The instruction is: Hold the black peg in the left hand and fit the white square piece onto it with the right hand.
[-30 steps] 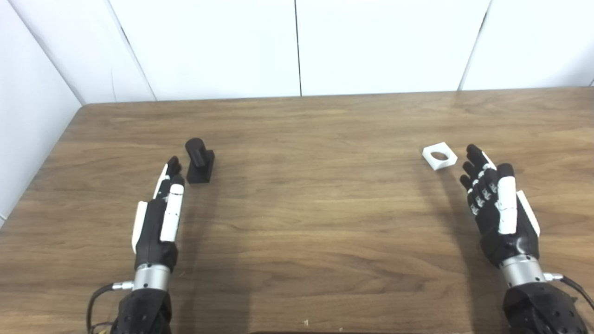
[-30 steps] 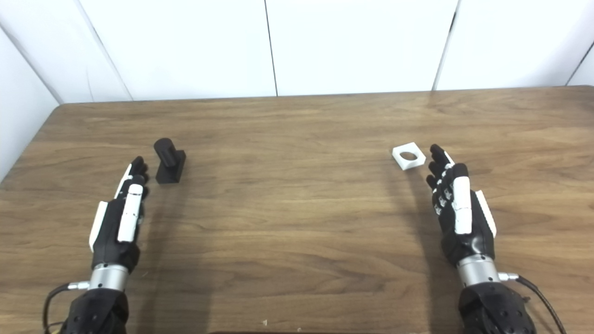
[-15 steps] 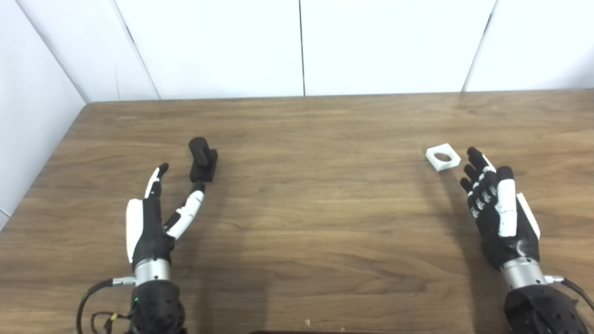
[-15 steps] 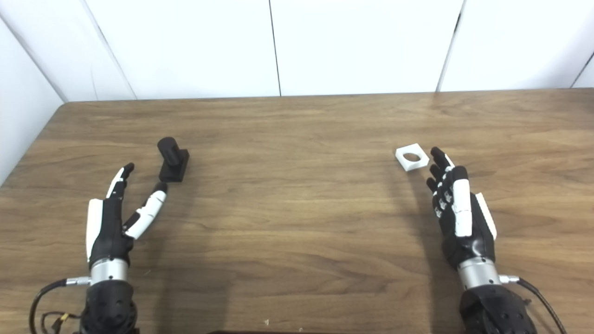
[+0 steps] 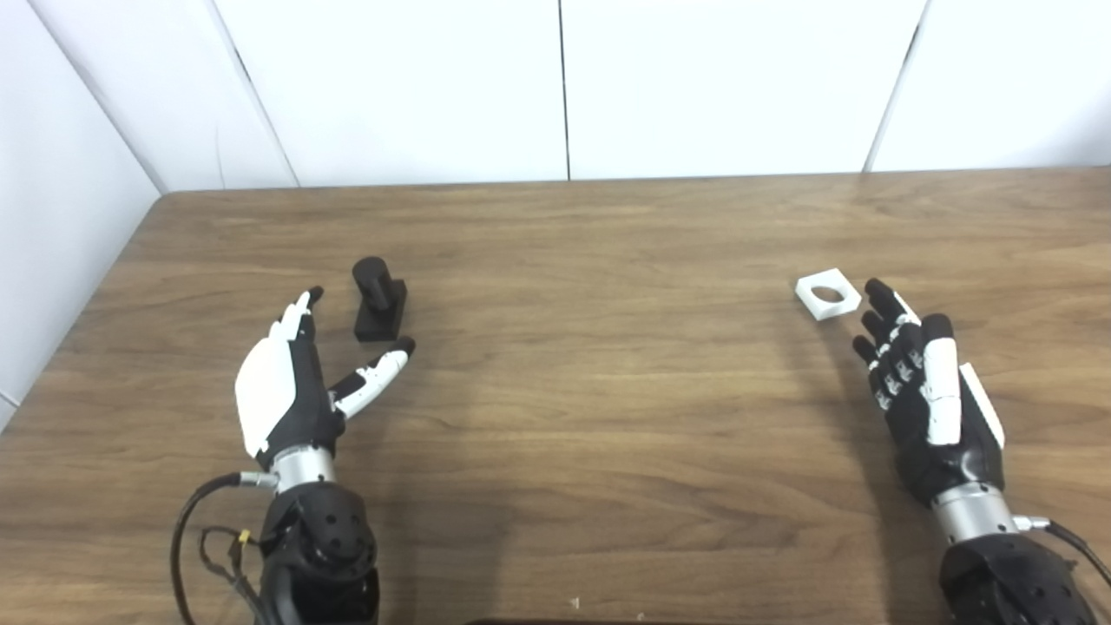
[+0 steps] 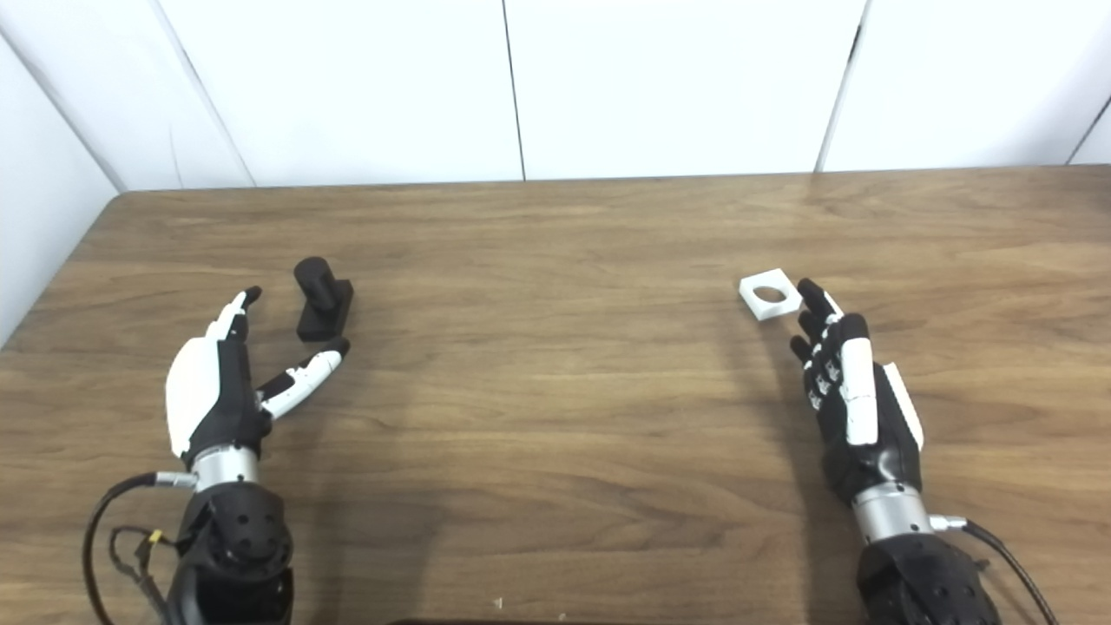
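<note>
Peg [image 5: 378, 298]: upright on the bench [image 5: 590, 391], just ahead of our left robot hand [image 5: 291, 382], between spread fingers and thumb. Square piece [image 5: 827, 293]: flat, just beyond our right robot hand [image 5: 924, 395]. Both hands released, holding nothing.

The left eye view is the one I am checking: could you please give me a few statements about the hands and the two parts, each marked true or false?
1. The left hand is open, thumb spread apart from the fingers. True.
2. The black peg is held in the left hand. False: it stands on the table, just beyond the hand.
3. The white square piece lies flat on the table. True.
4. The right hand grips the white square piece. False: it holds nothing; its fingertips are beside the piece.
</note>
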